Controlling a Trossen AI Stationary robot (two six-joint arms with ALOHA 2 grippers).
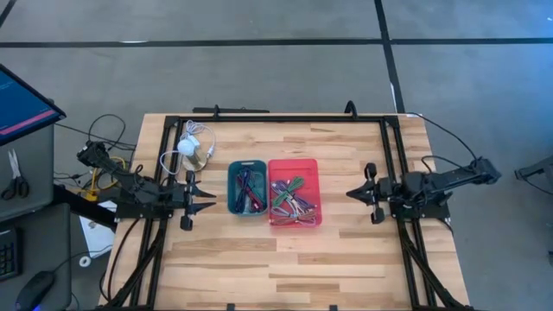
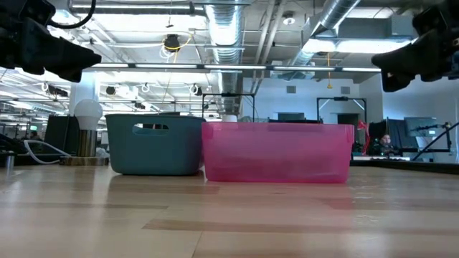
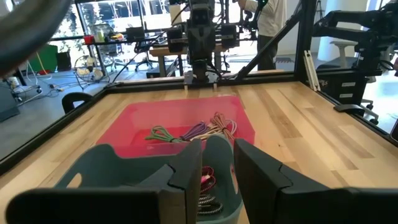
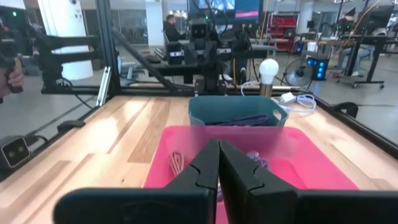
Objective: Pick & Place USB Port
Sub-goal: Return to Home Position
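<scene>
Blue bin (image 1: 231,187) and red bin (image 1: 316,192) upright, side by side, touching; tangled coloured cables (image 1: 292,200) heaped inside each

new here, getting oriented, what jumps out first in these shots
A teal bin and a pink-red bin sit side by side at the middle of the table, both holding tangled charger cables. The left gripper, fingers open, flanks the teal bin; the right gripper, fingers shut, flanks the red one. A white light bulb stands near the far edge.
</scene>
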